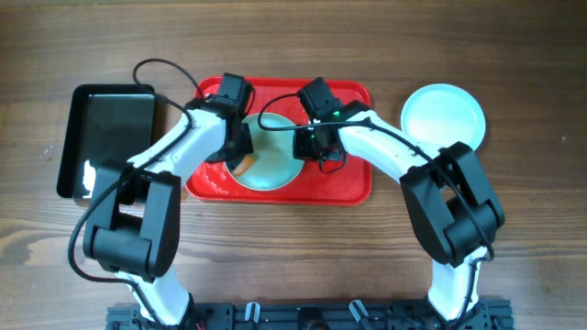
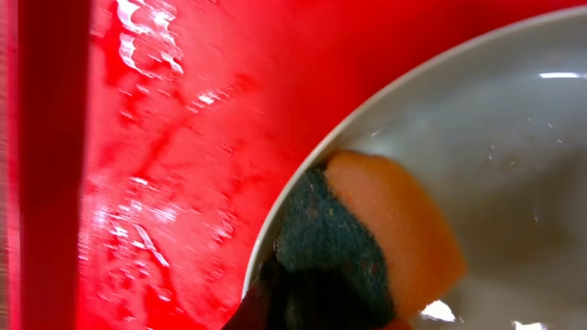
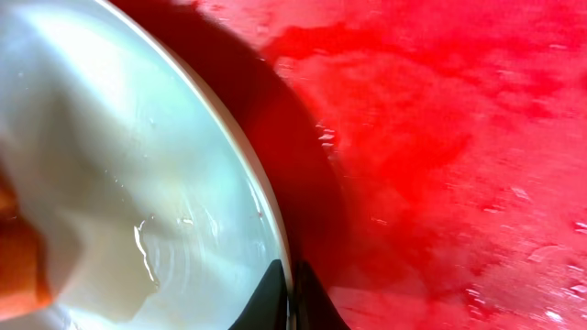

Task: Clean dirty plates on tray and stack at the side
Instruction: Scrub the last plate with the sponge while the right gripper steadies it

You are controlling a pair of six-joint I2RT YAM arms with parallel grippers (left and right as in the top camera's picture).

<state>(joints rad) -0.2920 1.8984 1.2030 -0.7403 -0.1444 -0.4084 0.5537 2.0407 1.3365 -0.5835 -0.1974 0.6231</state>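
Reading left to right in the overhead view, the black tray [image 1: 105,137] lay at the left of the frame, on the wooden table [image 1: 514,229]. The red tray [image 1: 353,188] occupied the centre and carried one plate [image 1: 275,170], just left of its middle. The left gripper [image 1: 240,158] was at the plate's left rim, its jaws clamped on a sponge [image 2: 385,238]. In the left wrist view, the orange body and blue-green scouring face of the sponge lay pressed on the inner surface of the plate at the lower centre of the frame. The right gripper [image 1: 316,154] was at the opposite rim; the right wrist view showed its jaws pinched together on the plate's edge at the bottom centre of the frame, apparently to steady it. A side plate [image 1: 443,115] sat off the tray at the upper right; whether it was one plate or a stack could not be told.

The step in hand was judged to be the wiping of the plate on the tray. No orange smear was visible on its exposed surface, though the sponge hid part of it. The next move would call for lifting the sponge clear, then carrying the plate by its rim, kept level, onto the side plate.
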